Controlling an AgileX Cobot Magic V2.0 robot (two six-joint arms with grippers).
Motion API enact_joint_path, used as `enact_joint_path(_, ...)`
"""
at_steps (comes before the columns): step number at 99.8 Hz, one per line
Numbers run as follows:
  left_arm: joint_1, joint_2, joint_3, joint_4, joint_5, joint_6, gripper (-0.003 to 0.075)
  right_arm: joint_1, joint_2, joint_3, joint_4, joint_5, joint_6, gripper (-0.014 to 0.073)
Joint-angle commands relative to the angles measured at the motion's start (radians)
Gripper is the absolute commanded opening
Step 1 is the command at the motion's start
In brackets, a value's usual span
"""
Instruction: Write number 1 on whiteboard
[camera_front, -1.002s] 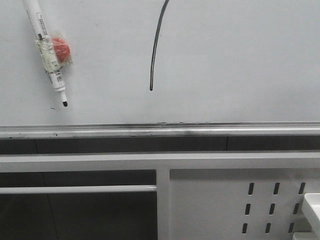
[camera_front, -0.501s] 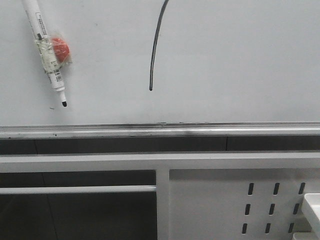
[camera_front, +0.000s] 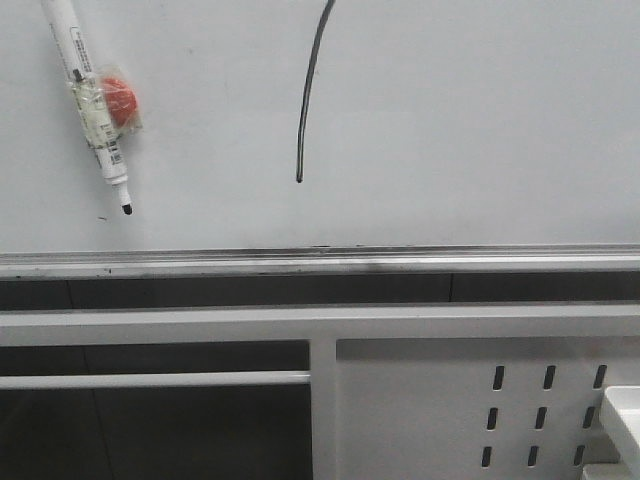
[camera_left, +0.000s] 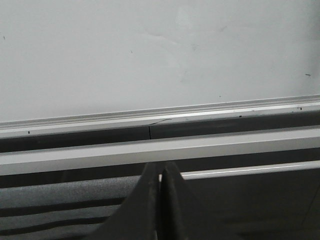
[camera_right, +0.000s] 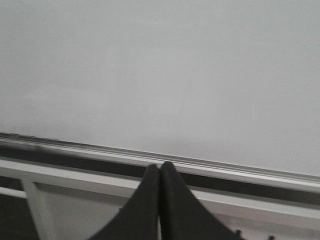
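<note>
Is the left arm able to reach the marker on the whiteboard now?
Probably yes: the marker hangs on the whiteboard with nothing in front of it. But the left gripper is shut and must open first.

glossy smooth whiteboard, smudged silver metal tray edge.

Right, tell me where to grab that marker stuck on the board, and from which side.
Take the marker by its bare white barrel, above the taped red blob, probably coming straight at the whiteboard with fingers across the barrel. It hangs tilted, tip down and slightly right, so turn the wrist to match. Both the left gripper and right gripper are shut, so open one first.
</note>
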Motion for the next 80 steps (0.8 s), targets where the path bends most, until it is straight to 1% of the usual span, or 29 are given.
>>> enact_joint_path(1, -0.009, -0.022, 0.035, -0.002, -0.055, 0.0, -0.002, -0.068, -0.023, 0.013, -0.02, -0.021, 0.007, -0.0069)
enact_joint_path(14, -0.009, -0.022, 0.035, -0.002, -0.055, 0.0, -0.002, -0.155, -0.023, 0.013, -0.02, 0.056, 0.007, -0.0069)
enact_joint_path(29, -0.009, -0.022, 0.035, -0.002, -0.055, 0.0, -0.002, -0.19, -0.023, 0.013, -0.016, 0.173, 0.007, -0.0069)
enact_joint_path(38, -0.009, -0.022, 0.035, -0.002, -0.055, 0.0, -0.002, -0.203, -0.023, 0.013, -0.016, 0.173, 0.007, -0.0069)
enact_joint_path(80, -0.009, -0.022, 0.035, -0.002, -0.055, 0.0, -0.002, -0.203, -0.023, 0.013, -0.016, 0.169, 0.007, -0.0069)
